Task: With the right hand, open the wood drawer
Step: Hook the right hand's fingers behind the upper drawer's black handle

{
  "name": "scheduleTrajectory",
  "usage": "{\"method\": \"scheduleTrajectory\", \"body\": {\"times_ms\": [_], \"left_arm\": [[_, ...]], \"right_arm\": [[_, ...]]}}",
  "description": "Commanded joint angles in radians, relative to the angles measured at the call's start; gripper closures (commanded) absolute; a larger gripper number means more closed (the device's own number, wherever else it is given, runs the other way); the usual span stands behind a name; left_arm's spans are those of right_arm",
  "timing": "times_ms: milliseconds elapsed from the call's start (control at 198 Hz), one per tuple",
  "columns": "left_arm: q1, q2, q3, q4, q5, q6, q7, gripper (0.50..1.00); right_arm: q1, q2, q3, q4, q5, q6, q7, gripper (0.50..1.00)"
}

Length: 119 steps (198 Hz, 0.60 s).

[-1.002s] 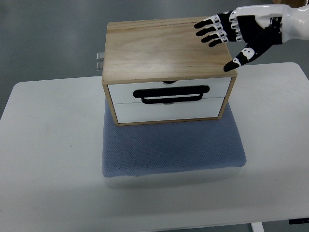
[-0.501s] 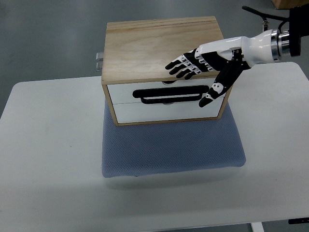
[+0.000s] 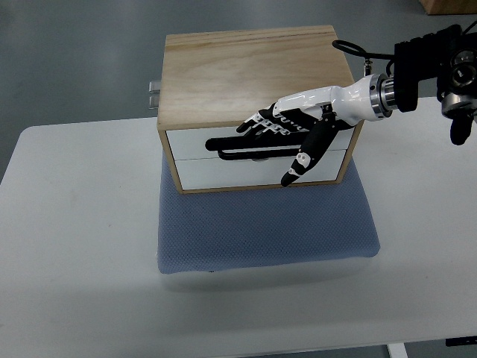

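- A white table (image 3: pixel 82 246) fills most of the view; its near edge shows at the bottom right of the frame.
- A blue-grey mat (image 3: pixel 261 231) lies in the middle of the table.
- A wood drawer box (image 3: pixel 246 71) sits on the far part of the mat, with two white drawer fronts, both closed.
- A long black handle (image 3: pixel 223 145) spans the seam between the fronts; its right part is hidden behind the fingers.
- The right robot hand (image 3: pixel 294 134) reaches in front of the box, fingers spread flat over the handle, thumb pointing down, holding nothing.
- A small metal fitting (image 3: pixel 153 95) projects from the box's left side; hard to make out.
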Motion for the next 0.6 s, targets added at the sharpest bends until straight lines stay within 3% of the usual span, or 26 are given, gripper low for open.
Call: {"method": "scheduleTrajectory", "body": {"times_ms": [0, 597], "left_arm": [[0.000, 0.000, 0.000, 0.000, 0.000, 0.000, 0.000, 0.500], [0.000, 0.000, 0.000, -0.001, 0.000, 0.000, 0.000, 0.500]], "right_arm": [[-0.002, 0.015, -0.017, -0.002, 0.000, -0.017, -0.017, 0.548], [-0.009, 0.039, -0.034, -0.003, 0.005, -0.088, -0.020, 0.550]]}}
